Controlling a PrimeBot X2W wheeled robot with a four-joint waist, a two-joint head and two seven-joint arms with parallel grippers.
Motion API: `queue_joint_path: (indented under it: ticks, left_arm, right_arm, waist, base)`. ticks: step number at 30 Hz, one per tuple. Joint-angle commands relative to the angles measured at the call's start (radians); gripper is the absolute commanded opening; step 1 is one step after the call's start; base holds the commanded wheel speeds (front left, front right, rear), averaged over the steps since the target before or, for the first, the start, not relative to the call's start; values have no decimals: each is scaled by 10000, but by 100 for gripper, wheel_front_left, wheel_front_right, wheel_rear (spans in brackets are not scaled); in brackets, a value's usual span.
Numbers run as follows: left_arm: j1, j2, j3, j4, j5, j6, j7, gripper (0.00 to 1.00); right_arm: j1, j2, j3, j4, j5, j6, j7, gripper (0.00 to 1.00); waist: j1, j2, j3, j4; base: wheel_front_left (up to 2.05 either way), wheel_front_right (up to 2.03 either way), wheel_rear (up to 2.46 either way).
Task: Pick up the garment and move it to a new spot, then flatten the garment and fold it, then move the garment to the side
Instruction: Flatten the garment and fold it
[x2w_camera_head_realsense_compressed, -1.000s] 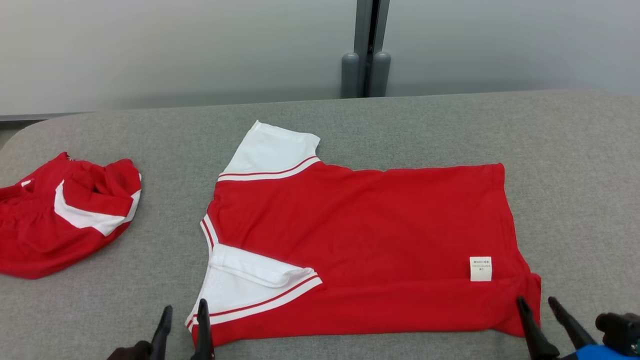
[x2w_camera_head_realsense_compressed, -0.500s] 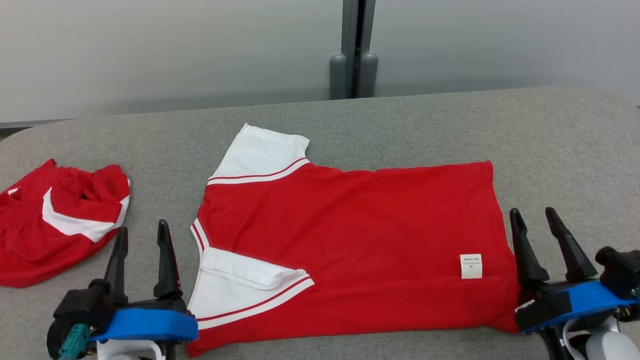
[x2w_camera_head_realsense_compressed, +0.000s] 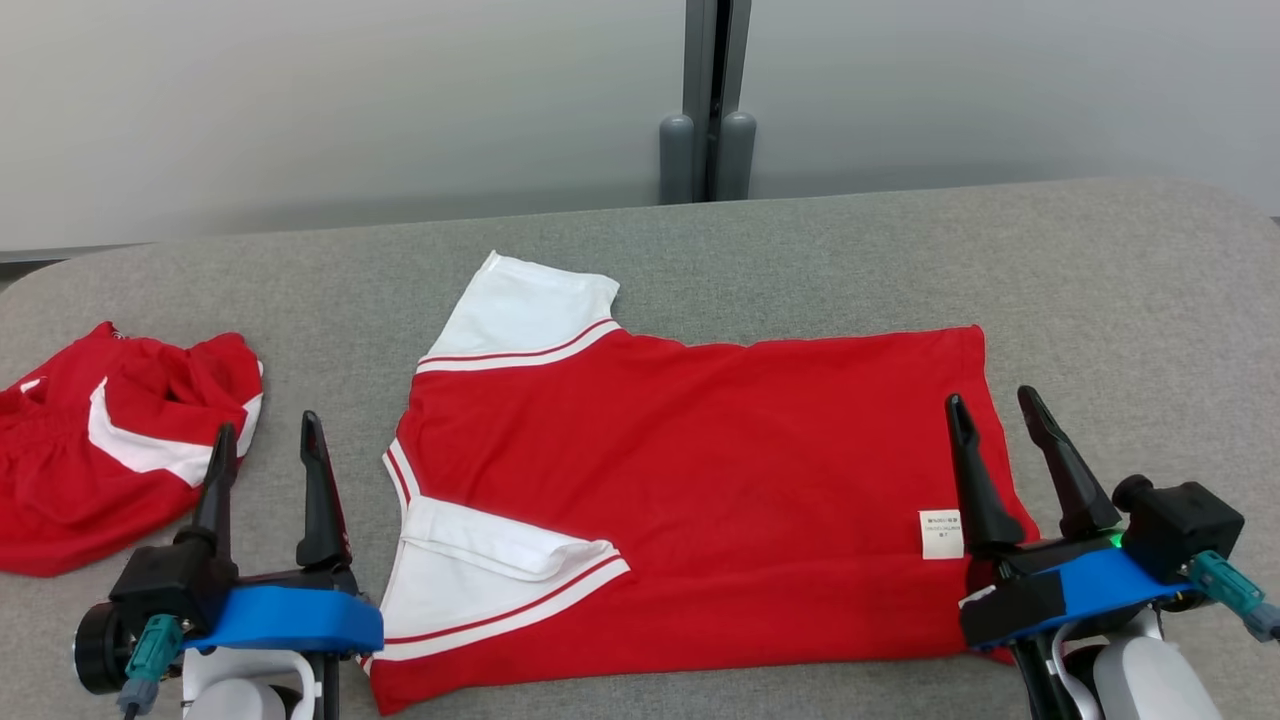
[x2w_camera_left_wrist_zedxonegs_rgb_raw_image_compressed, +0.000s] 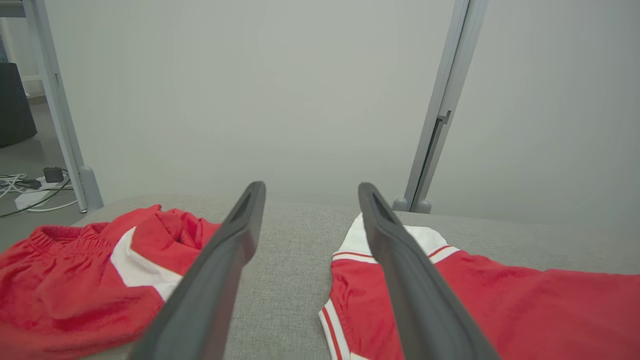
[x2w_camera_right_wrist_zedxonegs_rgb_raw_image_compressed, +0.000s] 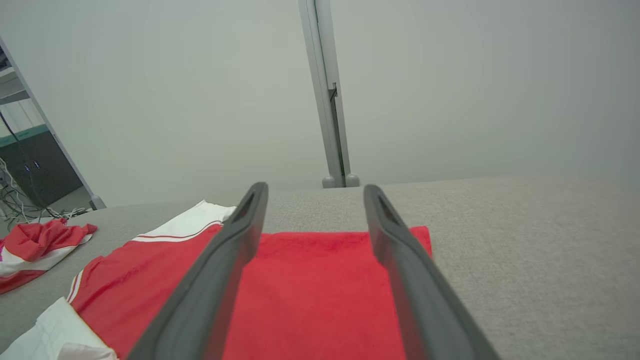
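The garment (x2w_camera_head_realsense_compressed: 700, 470) is a red shirt with white sleeves, spread out flat on the grey table (x2w_camera_head_realsense_compressed: 800, 250), neck to the left and hem to the right; its near sleeve is folded onto the body. A white label (x2w_camera_head_realsense_compressed: 941, 533) shows near the hem. My left gripper (x2w_camera_head_realsense_compressed: 265, 437) stands open above the table just left of the shirt's neck, fingers empty. My right gripper (x2w_camera_head_realsense_compressed: 996, 407) is open above the hem's near corner, holding nothing. In the left wrist view the shirt (x2w_camera_left_wrist_zedxonegs_rgb_raw_image_compressed: 500, 305) lies right of the fingers; in the right wrist view the shirt (x2w_camera_right_wrist_zedxonegs_rgb_raw_image_compressed: 310, 295) lies under them.
A second red-and-white garment (x2w_camera_head_realsense_compressed: 110, 440) lies crumpled at the table's left edge, also in the left wrist view (x2w_camera_left_wrist_zedxonegs_rgb_raw_image_compressed: 85, 285). A grey wall with a vertical post (x2w_camera_head_realsense_compressed: 708, 100) stands behind the table. Bare table stretches behind and to the right of the shirt.
Both grippers have risen from the shirt's near edge and moved up the head view, jaws spread wide. The right one has shifted left over the hem. The head camera shifted slightly.
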Motion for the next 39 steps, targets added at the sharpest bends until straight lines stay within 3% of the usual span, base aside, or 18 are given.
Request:
queue_joint_path:
  ticks: [1, 25, 30, 39]
  left_arm:
    - [-148, -2, 22, 99, 49, -51, -39, 100]
    - [-333, -356, 550, 611, 571, -393, -36, 100]
    - [-1542, -90, 479, 1166, 467, -780, 121, 100]
    - [-5166, 767, -17, 2267, 568, -1326, 1314, 100]
  right_arm:
    - [-148, 84, 39, 12, -110, 3, -79, 100]
    - [237, 345, -231, 12, -1080, 3, -4, 100]
    - [-709, 152, -691, 447, -1244, 3, 312, 100]
    - [-2713, -454, -726, 655, -1067, 3, 874, 100]
  waist:
    - [-1, 0, 11, 5]
    - [-1, 0, 79, 36]
    - [-1, 0, 316, -55]
    - [-1, 0, 1554, -576]
  base:
    - [0, 0, 0]
    - [0, 0, 0]
    - [0, 0, 0]
    - [0, 0, 0]
